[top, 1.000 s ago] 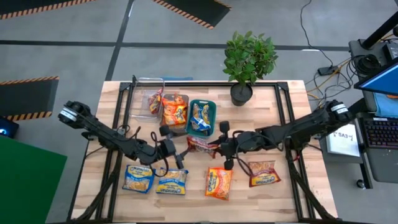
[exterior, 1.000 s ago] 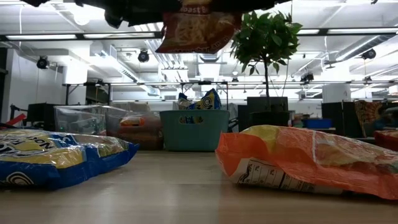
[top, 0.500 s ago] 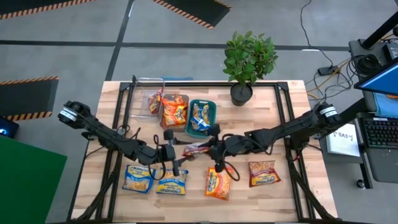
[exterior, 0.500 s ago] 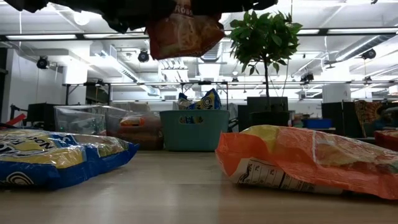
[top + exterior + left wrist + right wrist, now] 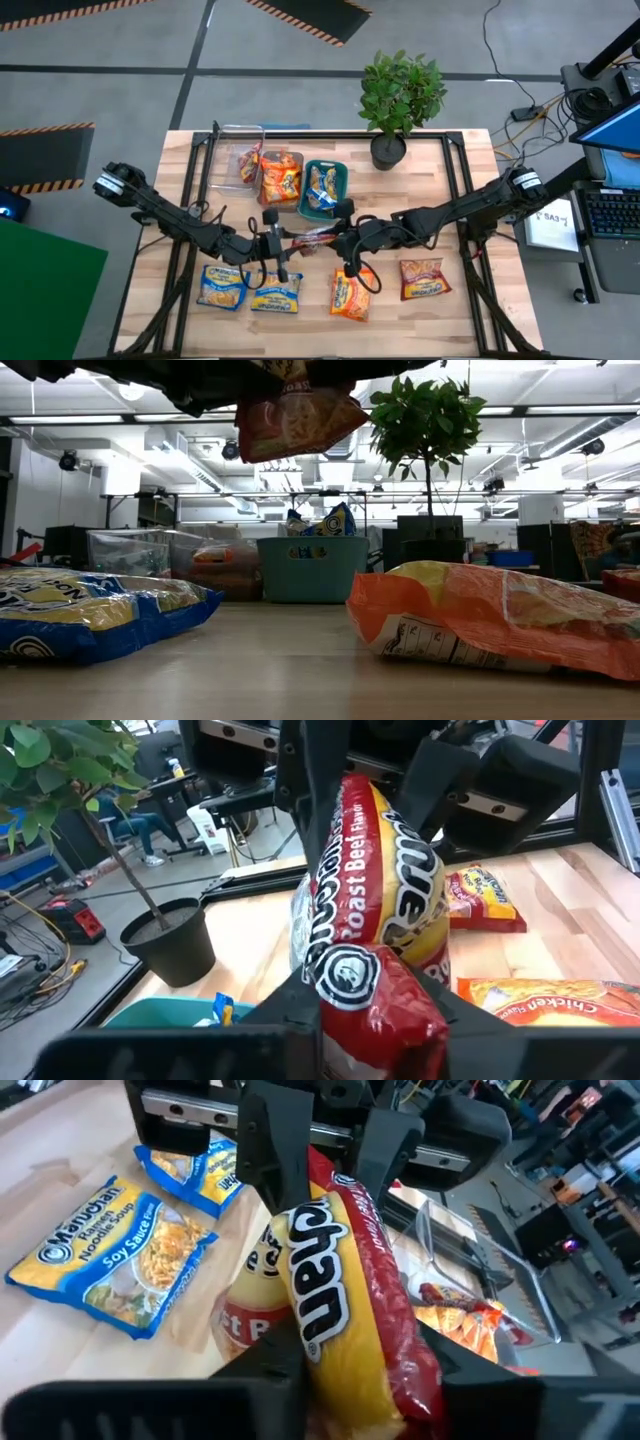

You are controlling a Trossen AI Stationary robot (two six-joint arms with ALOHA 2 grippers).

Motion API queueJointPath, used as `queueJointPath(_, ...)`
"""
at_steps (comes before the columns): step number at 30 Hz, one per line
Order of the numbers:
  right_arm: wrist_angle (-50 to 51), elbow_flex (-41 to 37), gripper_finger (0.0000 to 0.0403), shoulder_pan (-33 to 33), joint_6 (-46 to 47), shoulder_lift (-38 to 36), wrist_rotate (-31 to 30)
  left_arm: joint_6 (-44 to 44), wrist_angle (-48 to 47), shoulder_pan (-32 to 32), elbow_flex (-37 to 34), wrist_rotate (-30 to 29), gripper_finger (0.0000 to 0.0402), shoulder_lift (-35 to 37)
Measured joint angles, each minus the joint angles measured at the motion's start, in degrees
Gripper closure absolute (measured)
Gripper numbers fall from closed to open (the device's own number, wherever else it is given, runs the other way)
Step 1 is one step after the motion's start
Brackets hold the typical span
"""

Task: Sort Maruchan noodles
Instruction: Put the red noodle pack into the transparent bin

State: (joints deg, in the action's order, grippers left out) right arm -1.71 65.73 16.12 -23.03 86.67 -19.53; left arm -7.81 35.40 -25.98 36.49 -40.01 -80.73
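A red Maruchan noodle packet (image 5: 310,240) hangs in the air over the middle of the table, between my two grippers. My left gripper (image 5: 284,243) is shut on its left end and my right gripper (image 5: 337,240) on its right end. In the low view the packet (image 5: 292,418) hangs tilted, high above the tabletop. Two blue packets (image 5: 222,286) (image 5: 277,293), an orange one (image 5: 351,294) and another red one (image 5: 425,278) lie flat near the front edge. My left gripper pinches the red packet's left end (image 5: 372,982) between its two fingers, coming in level from the table's left. The packet is lifted clear and bulges between the two holds. My right gripper pinches the opposite end (image 5: 350,1342) between its two fingers, level from the table's right.
At the back stand a clear bin (image 5: 240,160), a grey bin (image 5: 282,176) holding orange packets and a teal bin (image 5: 323,188) holding blue ones. A potted plant (image 5: 400,100) stands at the far edge, right of the bins.
My right gripper has carried the red packet a little toward the table's left, up to my left gripper. My left gripper, open a second ago, has shut on the packet's free end. The packet has stayed clear of the table and has tilted.
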Motion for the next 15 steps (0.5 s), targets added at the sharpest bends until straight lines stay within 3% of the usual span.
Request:
queueJointPath(8,2.8,0.3,0.0234,-0.5,3.8,-1.2,-1.2,-0.5,0.1,0.0,0.0,-0.9,0.0364,0.3)
queueJointPath(15,6.4,0.3,0.0182,-0.5,3.7,-6.3,-11.9,-1.0,-8.7,0.0,0.1,-14.2,0.0365,6.4)
